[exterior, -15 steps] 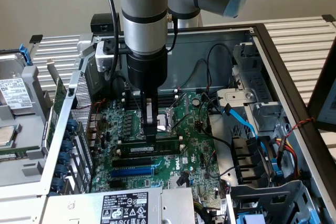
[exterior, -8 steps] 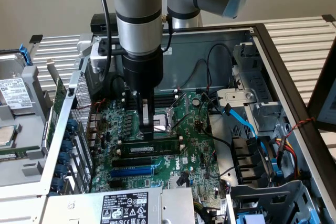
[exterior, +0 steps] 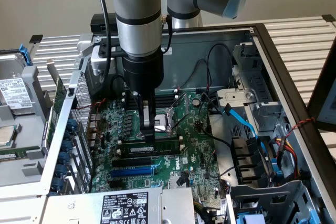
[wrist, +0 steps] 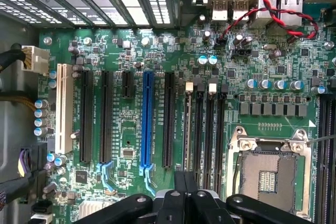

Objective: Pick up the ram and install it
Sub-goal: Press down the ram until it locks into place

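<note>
The gripper [exterior: 148, 129] was down inside the computer case [exterior: 273, 51] with its fingers shut tight on the ram [exterior: 155, 149], which stood on edge over the motherboard's [exterior: 194, 150] long black slots, so the install step looked nearly done.
</note>
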Action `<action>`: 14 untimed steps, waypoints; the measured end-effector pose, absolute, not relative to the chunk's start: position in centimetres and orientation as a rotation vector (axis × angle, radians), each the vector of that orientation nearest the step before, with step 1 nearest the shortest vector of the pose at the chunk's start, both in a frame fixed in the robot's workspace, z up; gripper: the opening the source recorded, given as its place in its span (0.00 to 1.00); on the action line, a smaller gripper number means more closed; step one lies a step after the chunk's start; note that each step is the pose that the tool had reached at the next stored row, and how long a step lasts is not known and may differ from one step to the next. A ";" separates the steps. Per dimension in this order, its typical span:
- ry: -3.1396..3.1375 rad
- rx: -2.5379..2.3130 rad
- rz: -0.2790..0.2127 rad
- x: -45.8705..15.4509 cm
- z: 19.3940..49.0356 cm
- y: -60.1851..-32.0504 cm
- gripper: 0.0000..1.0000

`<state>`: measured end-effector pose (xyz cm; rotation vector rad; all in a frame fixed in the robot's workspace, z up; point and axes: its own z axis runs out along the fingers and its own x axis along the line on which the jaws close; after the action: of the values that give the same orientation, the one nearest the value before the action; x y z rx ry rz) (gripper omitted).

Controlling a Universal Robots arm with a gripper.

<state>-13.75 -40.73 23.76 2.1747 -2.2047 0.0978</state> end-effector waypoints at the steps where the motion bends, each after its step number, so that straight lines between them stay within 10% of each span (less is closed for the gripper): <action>1: -2.206 2.176 0.100 -13.7 23.8 -40.7 0.11; 14: -2.215 2.183 0.110 -13.9 23.5 -40.5 0.11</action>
<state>-13.93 -40.55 23.48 2.1830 -2.2146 0.1102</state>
